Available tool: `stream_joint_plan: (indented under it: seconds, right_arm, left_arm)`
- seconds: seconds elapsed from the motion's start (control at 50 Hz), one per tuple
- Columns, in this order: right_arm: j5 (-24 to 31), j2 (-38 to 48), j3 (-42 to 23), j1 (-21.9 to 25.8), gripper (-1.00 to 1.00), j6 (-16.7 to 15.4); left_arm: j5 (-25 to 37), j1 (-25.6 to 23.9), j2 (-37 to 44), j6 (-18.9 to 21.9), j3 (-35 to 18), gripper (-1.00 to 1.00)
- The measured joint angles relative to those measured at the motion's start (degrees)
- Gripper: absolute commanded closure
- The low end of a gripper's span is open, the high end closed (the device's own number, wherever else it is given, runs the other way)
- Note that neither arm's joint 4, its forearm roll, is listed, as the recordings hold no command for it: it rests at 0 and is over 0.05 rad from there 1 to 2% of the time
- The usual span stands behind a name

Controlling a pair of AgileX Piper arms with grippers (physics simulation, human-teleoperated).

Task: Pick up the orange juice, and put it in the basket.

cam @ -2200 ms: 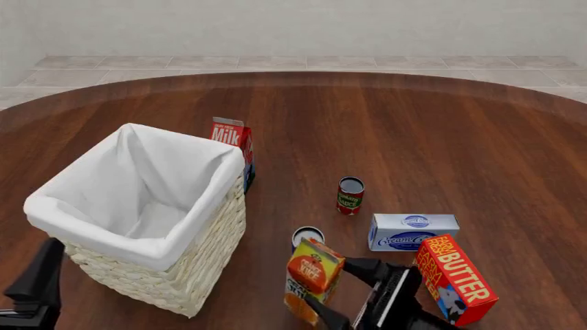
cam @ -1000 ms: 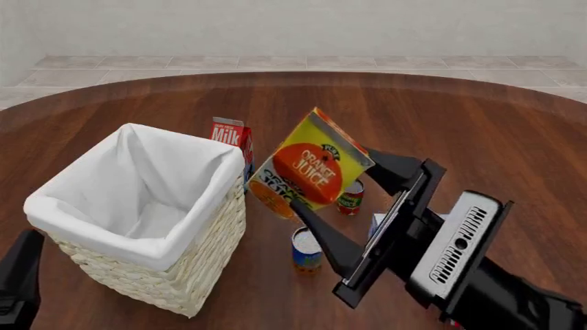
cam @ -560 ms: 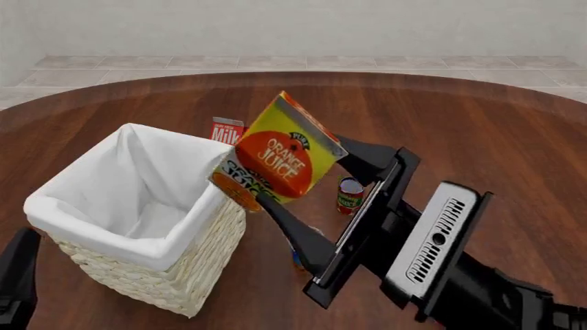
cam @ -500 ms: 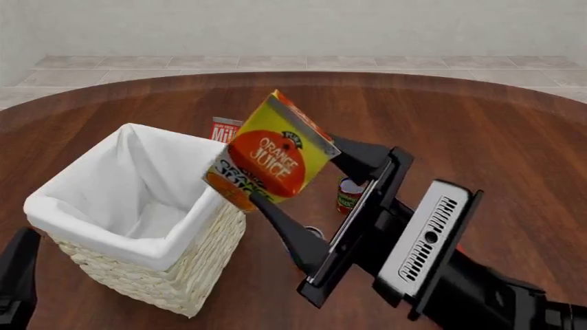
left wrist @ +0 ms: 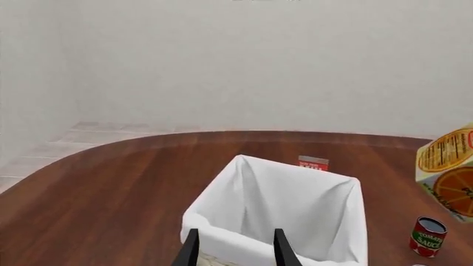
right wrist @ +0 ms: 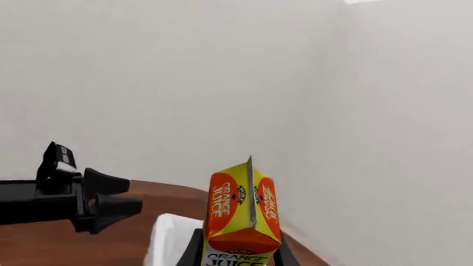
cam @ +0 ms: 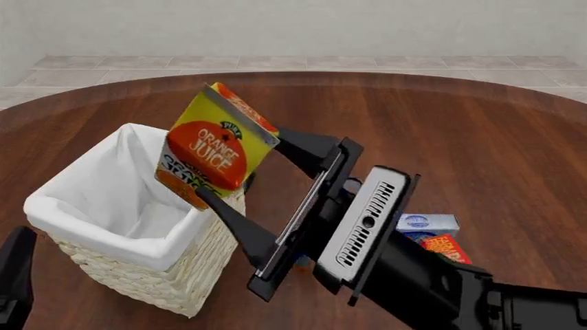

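The bench is polished, glossy wood. The basket is rough woven wicker lined with matt white cloth. The orange juice looks like smooth printed card.

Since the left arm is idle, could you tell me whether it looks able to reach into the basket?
Probably yes: the left gripper is open at the basket rim, nothing between them.

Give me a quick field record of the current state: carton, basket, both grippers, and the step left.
orange juice: tilted, in the air over the basket's near-right rim
basket: upright on the table, nothing visible inside
right gripper: shut on the orange juice
left gripper: open, holding nothing, near the basket
step left: probably carry farther over the opening, then release
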Motion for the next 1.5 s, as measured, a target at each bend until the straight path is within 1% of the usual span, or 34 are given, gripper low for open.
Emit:
stream_joint_plan:
  seconds: [0.26,0.42,0.66,0.84,1.02,1.12,1.24,1.5]
  right_arm:
    - [1.1,5.6,-5.6,0.3,1.0,1.1]
    - [3.3,9.8,-10.7,0.1,1.0,1.9]
    - [8.4,19.2,-20.9,-1.5,1.0,4.7]
    - [14.6,27.4,-29.8,-4.2,1.0,7.2]
    - [19.7,34.2,-36.5,-6.3,1.0,9.4]
    - [21.2,36.9,-38.5,-6.9,1.0,10.4]
    - [21.7,38.6,-39.0,-7.1,1.0,11.6]
    - [21.9,40.7,-39.6,-7.7,1.0,12.7]
  left_arm:
    - [0.6,0.2,0.0,0.3,-1.0,-1.0]
    - [1.1,0.4,0.0,0.4,-1.7,-1.0]
    - [1.9,0.6,0.0,0.5,-2.7,-1.0]
    - [2.2,0.6,0.0,0.6,-3.0,-1.0]
    - [2.3,0.5,0.0,0.6,-3.1,-1.0]
    - [2.4,0.5,0.0,0.5,-3.2,-1.0]
    - [2.4,0.5,0.0,0.5,-3.2,-1.0]
    - [2.4,0.5,0.0,0.6,-3.3,-1.0]
